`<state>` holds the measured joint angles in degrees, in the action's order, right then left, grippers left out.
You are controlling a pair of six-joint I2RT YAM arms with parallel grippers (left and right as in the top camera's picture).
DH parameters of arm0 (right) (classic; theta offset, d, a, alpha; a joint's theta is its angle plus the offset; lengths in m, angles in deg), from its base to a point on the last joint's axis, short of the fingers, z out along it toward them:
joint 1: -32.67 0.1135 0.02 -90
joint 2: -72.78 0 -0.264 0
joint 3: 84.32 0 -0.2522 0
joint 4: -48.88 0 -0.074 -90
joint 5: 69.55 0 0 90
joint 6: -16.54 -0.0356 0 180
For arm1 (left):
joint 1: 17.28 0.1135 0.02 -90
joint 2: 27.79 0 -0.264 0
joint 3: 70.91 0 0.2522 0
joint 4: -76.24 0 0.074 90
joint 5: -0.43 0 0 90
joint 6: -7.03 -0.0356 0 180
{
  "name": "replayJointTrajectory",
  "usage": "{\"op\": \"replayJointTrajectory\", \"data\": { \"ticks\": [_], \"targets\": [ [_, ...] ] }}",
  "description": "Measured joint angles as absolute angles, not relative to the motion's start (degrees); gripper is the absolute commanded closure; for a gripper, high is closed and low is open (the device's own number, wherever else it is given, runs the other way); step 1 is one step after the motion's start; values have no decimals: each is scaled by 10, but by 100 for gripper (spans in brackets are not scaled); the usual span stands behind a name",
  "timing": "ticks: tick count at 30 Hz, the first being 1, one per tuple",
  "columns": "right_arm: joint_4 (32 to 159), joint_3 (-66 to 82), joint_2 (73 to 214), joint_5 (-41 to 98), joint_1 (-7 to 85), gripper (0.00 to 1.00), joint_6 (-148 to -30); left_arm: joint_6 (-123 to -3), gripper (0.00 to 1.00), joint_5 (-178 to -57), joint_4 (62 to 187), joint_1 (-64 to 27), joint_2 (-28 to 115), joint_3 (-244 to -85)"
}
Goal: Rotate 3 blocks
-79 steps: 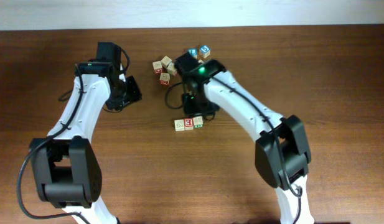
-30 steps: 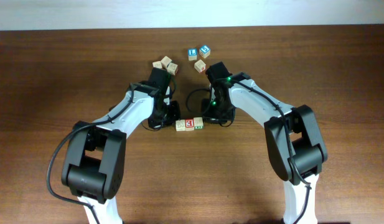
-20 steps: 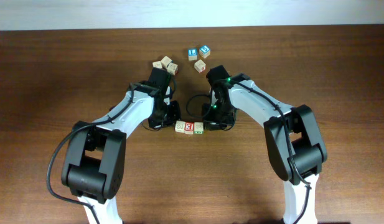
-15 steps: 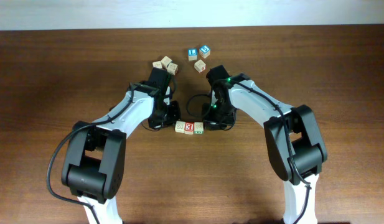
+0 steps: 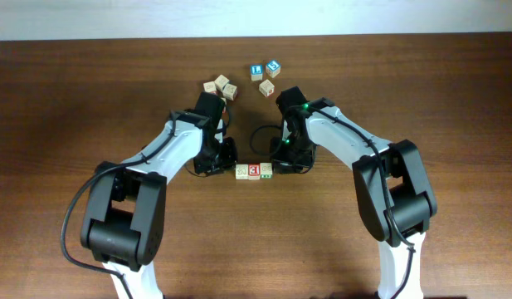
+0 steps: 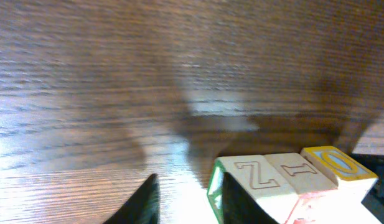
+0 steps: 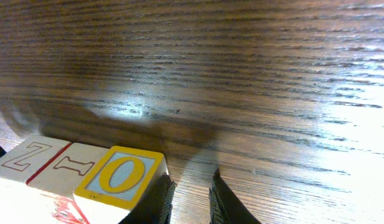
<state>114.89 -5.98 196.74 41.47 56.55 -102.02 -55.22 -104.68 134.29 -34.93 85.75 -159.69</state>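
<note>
Overhead: a dark brown, wood-grained desk (image 5: 455, 124) fills the view, with a pale strip along its far edge. The three blocks (image 5: 254, 170) sit in a tight row at centre, a red letter on the middle one. The left claw (image 5: 225, 159) is just left of the row and the right claw (image 5: 278, 160) is by its right end.

Left wrist: glossy grain. The claw (image 6: 188, 208) is parted and empty, and the Z block sits behind its right finger.

Right wrist: Z, I and a yellow-framed O. The claw (image 7: 190, 202) is slightly apart, holding nothing.
</note>
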Motion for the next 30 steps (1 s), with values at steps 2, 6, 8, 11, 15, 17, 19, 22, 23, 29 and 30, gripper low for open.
{"op": "replayJointTrajectory", "data": {
  "ticks": [2, 6, 8, 11, 15, 17, 19, 22, 23, 29, 30],
  "targets": [
    [1149, -60, 1967, 416, 564, 77, -1020, -551, 57, -1042, 1342, -348, 857, -1597],
    [1155, -60, 1967, 419, 554, 77, -1020, -551, 53, -1040, 1341, -349, 857, -1597],
    [1159, -60, 1967, 420, 550, 77, -1020, -551, 54, -1041, 1340, -351, 857, -1597],
    [1165, -60, 1967, 415, 550, 76, -1020, -551, 55, -1041, 1341, -354, 857, -1597],
    [1174, -61, 1967, 407, 550, 76, -1020, -551, 56, -1041, 1341, -356, 857, -1597],
    [1186, -63, 1967, 395, 550, 76, -1020, -551, 56, -1041, 1341, -356, 857, -1597],
    [1195, -64, 1967, 381, 550, 76, -1020, -551, 56, -1041, 1341, -356, 857, -1597],
    [1202, -66, 1967, 366, 550, 76, -1020, -551, 56, -1039, 1341, -356, 857, -1597],
    [1204, -67, 1967, 359, 551, 76, -1020, -551, 54, -1039, 1341, -356, 857, -1597],
    [1211, -68, 1967, 339, 551, 76, -1015, -551, 48, -1015, 1345, -356, 857, -1597],
    [1211, -68, 1967, 338, 552, 76, -1015, -551, 48, -1011, 1346, -355, 857, -1597]
  ]
}}
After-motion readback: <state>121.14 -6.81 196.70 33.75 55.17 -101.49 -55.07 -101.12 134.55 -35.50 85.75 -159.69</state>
